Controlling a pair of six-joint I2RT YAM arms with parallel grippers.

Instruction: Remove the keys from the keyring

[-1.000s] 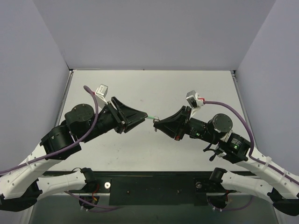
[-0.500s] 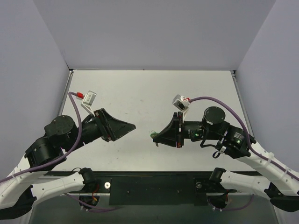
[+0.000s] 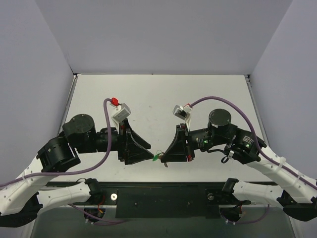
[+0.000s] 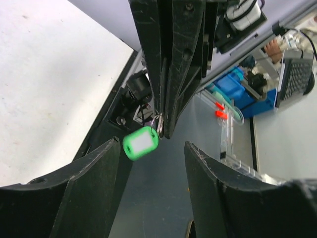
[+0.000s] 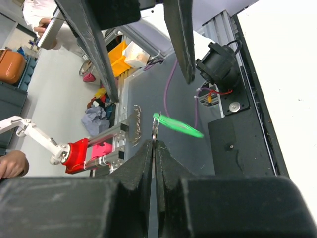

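Translucent, glossy green plastic is shown in the keyring tag point(image 4: 140, 143) at centre frame, with a thin, bright metal ring point(image 4: 157, 120) barely made out just above it. A slim sliver of dull grey metal, taken to be the key point(image 5: 154, 131), is seen at the tip of the right claw point(image 5: 153, 145), which is moulded in matt black plastic. The left claw point(image 3: 150, 158) is finished alike. The table point(image 3: 158, 94) is surfaced in smooth, matt off-white.

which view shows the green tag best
Left wrist: the green tag faces that camera, its whole oval clear. Right wrist shows the green tag edge-on, a blurred streak. In top external the green tag is only a tiny speck.
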